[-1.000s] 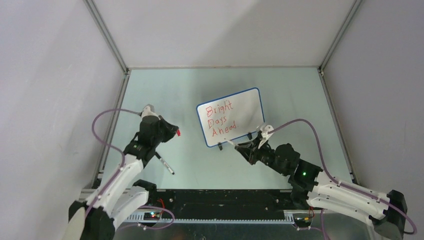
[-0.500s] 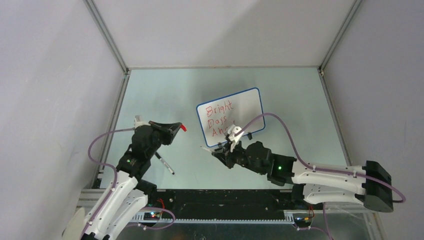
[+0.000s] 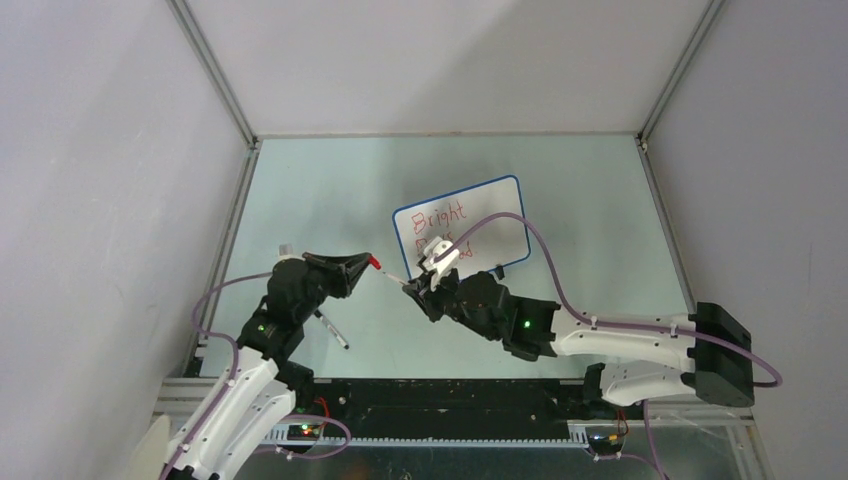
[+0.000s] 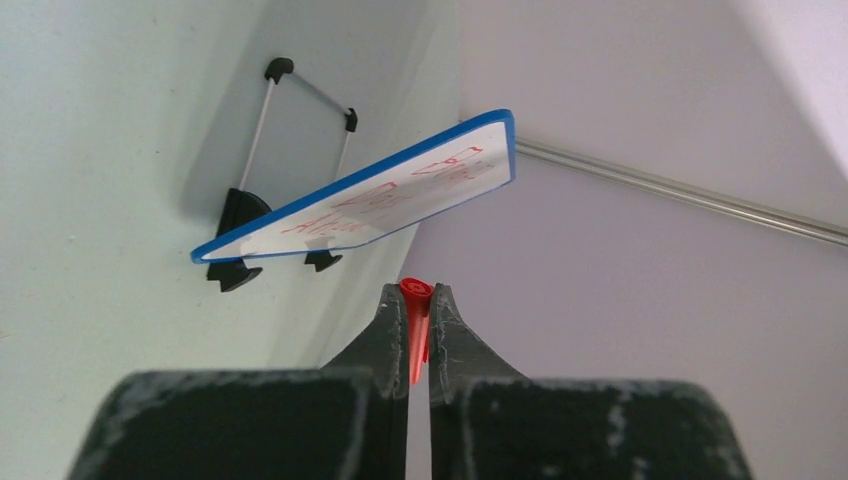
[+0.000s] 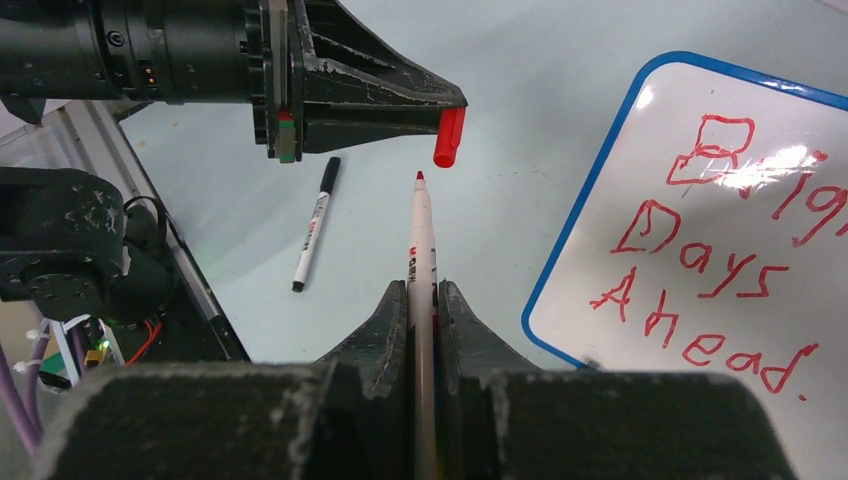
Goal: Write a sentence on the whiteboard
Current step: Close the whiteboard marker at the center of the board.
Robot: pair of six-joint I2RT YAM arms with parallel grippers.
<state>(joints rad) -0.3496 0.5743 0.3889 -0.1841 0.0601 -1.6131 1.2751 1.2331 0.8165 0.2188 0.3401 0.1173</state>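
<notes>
The whiteboard [image 3: 495, 215] stands tilted on black clip feet at the table's middle, its blue rim visible in the left wrist view [image 4: 350, 185]. The sentence [image 5: 715, 270] reads "Bright Days Ahead." in red; from above, the right arm hides parts of "Days" and "Ahead". My right gripper [image 3: 412, 287] [image 5: 424, 288] is shut on a red-tipped white marker [image 5: 420, 240], pointing left. My left gripper [image 3: 362, 262] [image 4: 415, 292] is shut on the marker's red cap [image 4: 415, 300] [image 5: 449, 135], a short gap from the tip.
A second marker with a black cap [image 3: 330, 328] [image 5: 313, 222] lies on the table near the left arm. Grey enclosure walls with metal rails [image 3: 215, 70] bound the table on three sides.
The right gripper has swung left from the board's lower edge, carrying the marker toward the left gripper. The left gripper has shifted right with the cap to meet it.
</notes>
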